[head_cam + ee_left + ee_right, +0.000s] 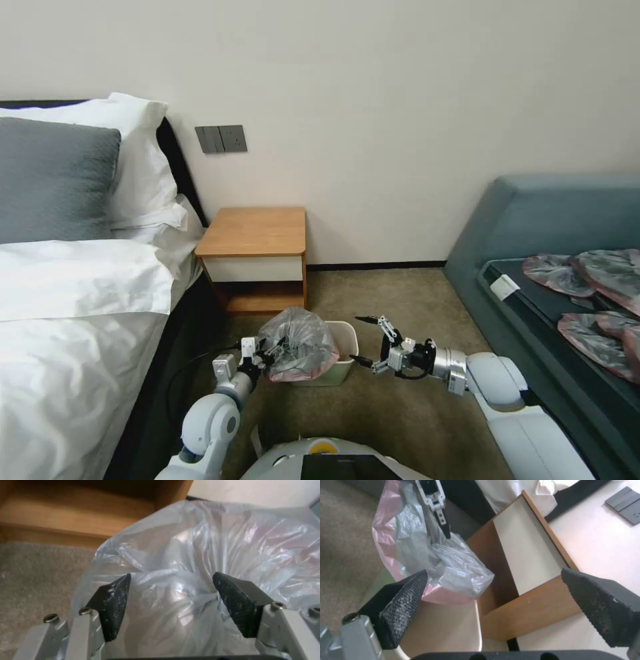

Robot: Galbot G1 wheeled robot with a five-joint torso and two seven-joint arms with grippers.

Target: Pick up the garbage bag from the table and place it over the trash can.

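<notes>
The garbage bag [298,343] sits bunched over the left side of the trash can [345,353] on the carpet, in front of the wooden nightstand [255,231]. The left gripper [273,351] is at the bag, its jaws spread apart with plastic between them. The right gripper [363,340] hovers wide open and empty just right of the can

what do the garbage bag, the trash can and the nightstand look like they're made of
Garbage bag: thin translucent grey plastic film with a pink rim, crinkled and glossy. Trash can: likely moulded plastic, smooth cream walls with a rolled rim. Nightstand: wood or wood-look laminate, matte orange-brown top with a flat white drawer front.
</notes>
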